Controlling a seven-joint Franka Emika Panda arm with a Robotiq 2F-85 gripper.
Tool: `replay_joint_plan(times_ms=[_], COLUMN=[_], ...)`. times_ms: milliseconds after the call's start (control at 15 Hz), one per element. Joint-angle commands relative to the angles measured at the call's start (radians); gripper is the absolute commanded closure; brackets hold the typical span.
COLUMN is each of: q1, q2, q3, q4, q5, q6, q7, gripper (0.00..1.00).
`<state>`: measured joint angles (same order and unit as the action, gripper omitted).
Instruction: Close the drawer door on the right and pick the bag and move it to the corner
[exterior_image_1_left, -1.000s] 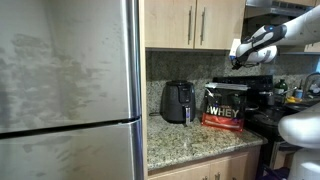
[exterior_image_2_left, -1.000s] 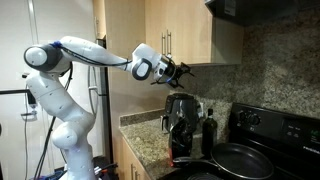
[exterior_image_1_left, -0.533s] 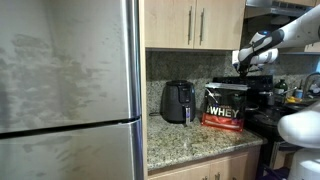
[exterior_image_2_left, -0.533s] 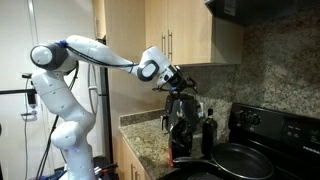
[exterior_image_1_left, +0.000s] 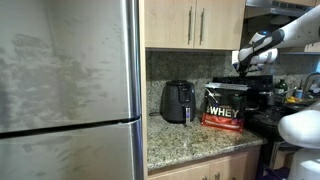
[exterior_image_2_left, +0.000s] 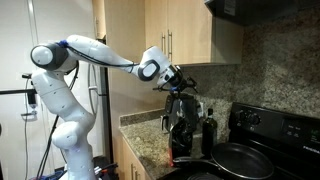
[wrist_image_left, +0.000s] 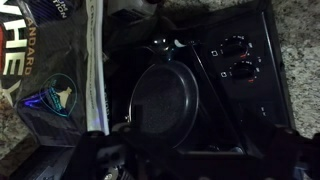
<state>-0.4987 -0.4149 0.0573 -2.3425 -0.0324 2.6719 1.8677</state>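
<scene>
You are hovering the gripper (exterior_image_1_left: 239, 62), jaws fully spread and gripping nothing, above the bag (exterior_image_1_left: 224, 107), which is standing upright below.

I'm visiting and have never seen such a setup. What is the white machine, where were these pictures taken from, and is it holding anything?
It is a robot arm with a two-fingered gripper at its tip. Two pictures come from cameras standing in the kitchen; the dark one comes from a camera on the arm's wrist, looking down. On the granite counter stand a black air fryer and a black bag lettered WHEY, next to a stove with a frying pan. The gripper is open, holds nothing, and hangs above the bag and stove.
</scene>
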Motion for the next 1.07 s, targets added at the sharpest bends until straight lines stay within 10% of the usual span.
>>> replay_joint_plan(times_ms=[0, 333, 533, 600, 1000], q1=[0.055, 0.082, 0.087, 0.091, 0.112], q2=[0.003, 0.002, -0.007, -0.009, 0.016], q3=[-0.04, -0.055, -0.055, -0.058, -0.075], q4=[0.001, 0.001, 0.003, 0.008, 0.013], q5=[0.001, -0.008, -0.014, -0.016, -0.031], q6=[-0.013, -0.01, -0.059, -0.113, -0.192], q7=[0.012, 0.026, 0.023, 0.013, 0.019], gripper=[0.0, 0.0, 0.32, 0.09, 0.0])
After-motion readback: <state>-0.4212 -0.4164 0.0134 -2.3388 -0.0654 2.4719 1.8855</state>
